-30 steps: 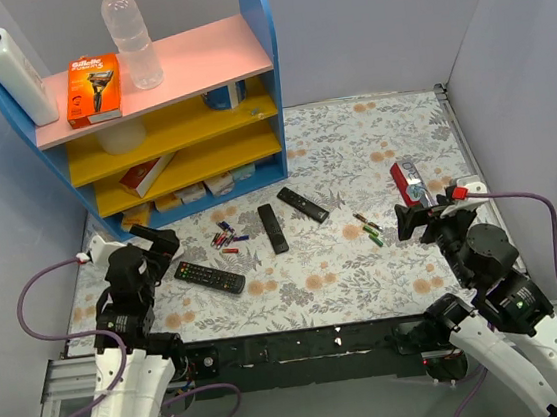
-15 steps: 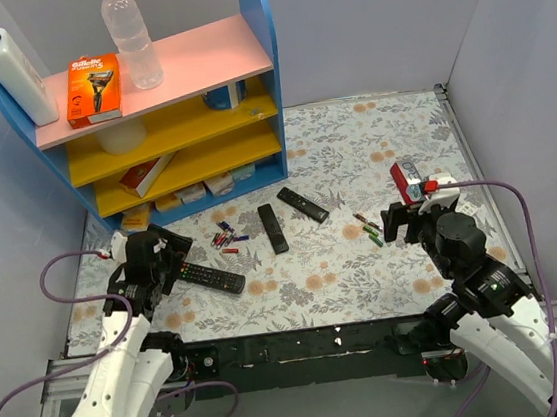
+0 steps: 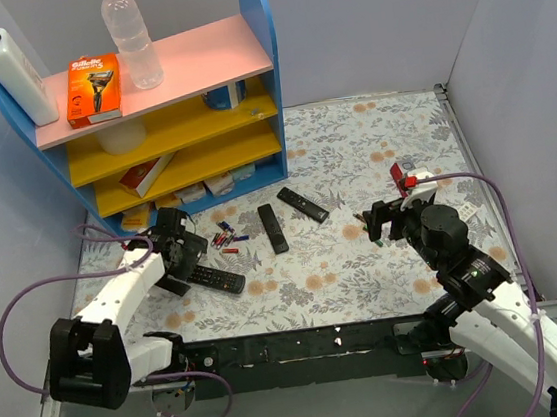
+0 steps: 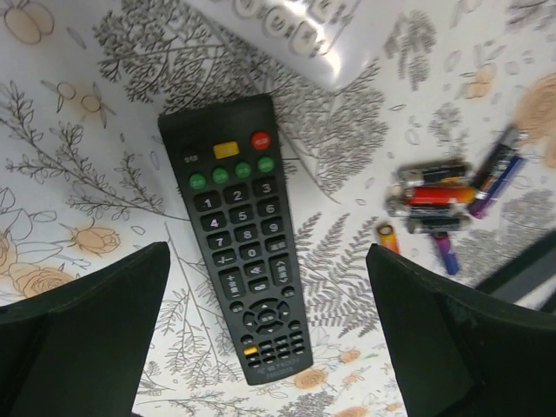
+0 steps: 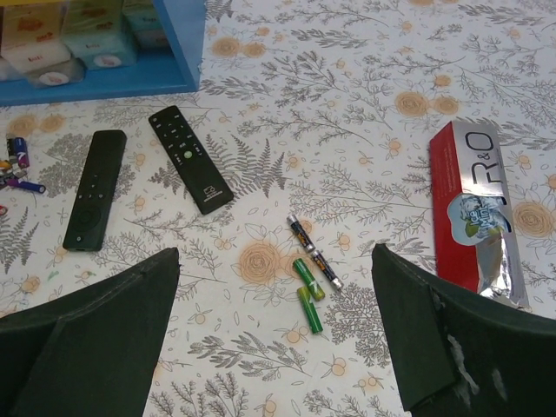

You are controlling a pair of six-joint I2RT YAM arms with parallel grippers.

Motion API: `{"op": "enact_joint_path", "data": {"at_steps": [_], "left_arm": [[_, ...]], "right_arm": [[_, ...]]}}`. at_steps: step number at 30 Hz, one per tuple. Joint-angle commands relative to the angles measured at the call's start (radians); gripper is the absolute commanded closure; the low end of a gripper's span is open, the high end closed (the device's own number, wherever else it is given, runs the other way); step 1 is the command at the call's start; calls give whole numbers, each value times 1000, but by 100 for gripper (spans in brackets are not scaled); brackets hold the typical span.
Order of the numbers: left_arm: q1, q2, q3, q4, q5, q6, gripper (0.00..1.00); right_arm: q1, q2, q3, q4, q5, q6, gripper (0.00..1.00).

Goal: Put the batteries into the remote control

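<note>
**Nothing loaded yet: both arms hang over their targets**

The task stands at its very start. The batteries [image 5: 309, 280], a few thin green and yellowish cells, lie loose on the flowered table [image 3: 354, 160], close together on the right side and well apart from every remote. None of them is lifted or in a compartment.

The right gripper [image 5: 274, 254] hangs above these cells with its fingers spread wide and nothing between them. It touches none of them.

On the left side, the left gripper [image 4: 268, 261] hovers over the buttoned remote [image 4: 246, 239], also with its fingers wide apart and empty. This remote lies flat with its keys facing up, so its back cannot be seen. Whether the battery cover is on or off cannot be told, but no open bay shows in any view.

Two slim remotes [image 5: 94, 189] lie near the middle of the table, also face up. A cluster of red and blue cells [image 4: 439, 195] lies just beside the buttoned remote; they are not the cells for the task.

By this reading, everything is left to do:
- grasp the remote and turn it over
- open its bay
- pick up the green and yellowish cells
- seat them in the bay

The left arm's position suggests that the buttoned remote is the one to be loaded.
</note>
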Motion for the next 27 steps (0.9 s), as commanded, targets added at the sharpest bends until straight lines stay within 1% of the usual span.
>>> {"op": "enact_joint_path", "data": {"at_steps": [1,7,14,15,17,19,20,21,24,25,26,27], "left_arm": [[-37,52,21,-68,-50,-95,2],[-81,133,23,-68,-89,-137,2],[-107,207,24,-45,-99,-140,13],[-115,215,23,-43,-100,-141,17],[-121,232,20,-48,-99,-144,21],[-132,236,15,-52,-96,-146,30],[-136,235,10,-52,-90,-146,32],[-141,229,4,-52,-86,-146,40],[-152,192,-7,-52,-71,-144,50],[-155,180,-7,-49,-68,-141,58],[-158,164,-5,-51,-65,-138,61],[-161,135,-7,-51,-63,-129,64]], "right_arm": [[4,2,-14,110,-32,-12,2],[4,12,-19,121,-35,-20,2],[4,9,-28,127,-51,-14,2],[4,10,-27,128,-52,-14,2],[4,10,-27,130,-55,-14,2],[4,12,-27,133,-70,-12,2],[4,12,-27,133,-77,-14,2],[4,13,-27,133,-84,-11,2],[4,18,-25,137,-132,-9,2],[4,21,-25,137,-161,-8,2],[4,21,-25,137,-181,-8,2],[4,25,-25,142,-233,-11,2]]}}
